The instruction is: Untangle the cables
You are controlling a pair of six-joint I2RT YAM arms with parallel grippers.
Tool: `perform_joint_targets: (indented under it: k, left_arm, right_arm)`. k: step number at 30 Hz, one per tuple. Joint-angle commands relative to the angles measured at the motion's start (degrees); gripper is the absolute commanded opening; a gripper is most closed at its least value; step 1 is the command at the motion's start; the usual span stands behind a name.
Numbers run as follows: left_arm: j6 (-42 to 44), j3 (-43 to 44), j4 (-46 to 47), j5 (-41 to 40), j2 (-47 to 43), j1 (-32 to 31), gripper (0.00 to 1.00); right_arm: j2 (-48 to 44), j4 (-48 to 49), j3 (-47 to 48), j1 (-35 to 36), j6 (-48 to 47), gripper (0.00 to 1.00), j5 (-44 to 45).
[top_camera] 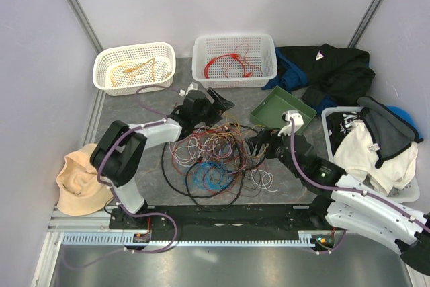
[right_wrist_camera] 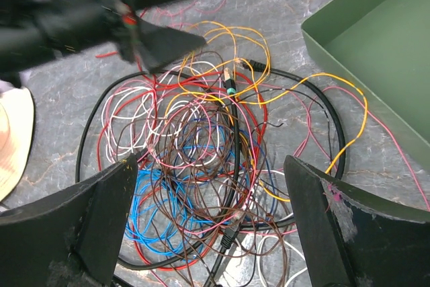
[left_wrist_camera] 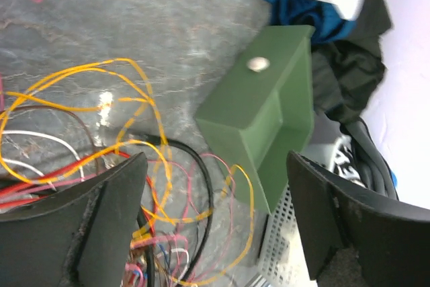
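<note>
Many cables (top_camera: 213,159) lie in one tangled heap mid-table (top_camera: 121,109), between my two arms. Red, brown, pink, white and yellow loops cross over each other. The blue ones (right_wrist_camera: 154,216) bunch at the near side. A black cable (left_wrist_camera: 209,196) rings the heap. Some yellow strands stray toward the green tray (top_camera: 272,109), which sits just beyond the heap on my right.

My left gripper (top_camera: 216,102) is at the heap's far edge. Its fingers are spread wide with nothing between them. Its wrist view looks down on yellow and pink loops and the tray's corner. I cannot tell whether a fingertip touches a wire.

My right gripper (top_camera: 259,142) is at the heap's right edge. Its fingers are likewise spread wide and empty, and its wrist view frames the middle of the heap.

Two white baskets stand at the far side. The left basket (top_camera: 134,48) holds orange-yellow wire and the right basket (top_camera: 235,37) holds red wire.
</note>
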Motion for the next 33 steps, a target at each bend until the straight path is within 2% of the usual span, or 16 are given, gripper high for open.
perform_joint_targets:
  k: [1, 9, 11, 12, 14, 15, 17, 18, 23, 26, 30, 31, 33]
  left_arm:
    - [-6.6, 2.3, 2.3, -2.6, 5.7, -0.1, 0.87]
    - [-5.6, 7.1, 1.3, -5.1, 11.2, 2.3, 0.77]
    - [-3.6, 9.8, 1.3, -5.1, 12.6, 3.3, 0.67]
    - [-2.3, 10.8, 1.4, -4.8, 13.1, 3.5, 0.58]
    - [-0.7, 13.9, 1.9, -4.3, 14.8, 4.1, 0.47]
    - [0.9, 15.0, 2.0, -3.4, 15.3, 4.2, 0.3]
    - [2.0, 17.6, 2.2, -2.2, 16.6, 4.7, 0.17]
    - [2.8, 18.2, 2.2, 0.0, 16.6, 4.8, 0.02]
    - [4.9, 14.9, 4.3, 3.3, 10.7, 5.0, 0.02]
    - [7.4, 12.3, 3.1, 5.8, 2.0, 5.7, 0.02]
    - [13.5, 12.8, -6.1, 7.0, -11.0, 5.7, 0.02]
    - [14.7, 14.7, -8.3, 6.9, -16.1, 5.7, 0.02]
    - [18.4, 17.9, -13.4, 6.4, -20.1, 5.7, 0.02]
  right_arm:
    - [-2.7, 0.4, -0.4, 0.0, -1.1, 0.98, 2.3]
    - [-4.7, -1.2, -0.2, 0.1, -2.2, 0.98, 4.1]
    - [-4.6, -1.2, -0.4, 0.1, -2.2, 0.98, 4.2]
    - [-4.6, -1.2, -0.6, 0.1, -2.2, 0.98, 4.2]
    - [-4.4, -1.2, -0.9, 0.1, -2.1, 0.98, 4.3]
    - [-4.5, -1.4, -0.9, 0.1, -2.0, 0.98, 4.3]
    - [-4.8, -1.8, -0.7, 0.1, -2.0, 0.98, 4.2]
    - [-5.1, -2.0, -0.6, 0.1, -2.0, 0.98, 4.4]
    - [-7.5, -3.1, -0.1, 0.1, -1.9, 0.98, 5.1]
    - [-8.2, -3.6, 0.5, 0.1, -2.0, 0.98, 4.9]
    - [-8.4, -3.8, 1.7, 0.1, -3.0, 0.98, 4.6]
    - [-8.3, -3.7, 2.0, 0.1, -3.2, 0.98, 4.4]
    - [-8.2, -3.4, 3.1, 0.2, -4.0, 0.98, 3.7]
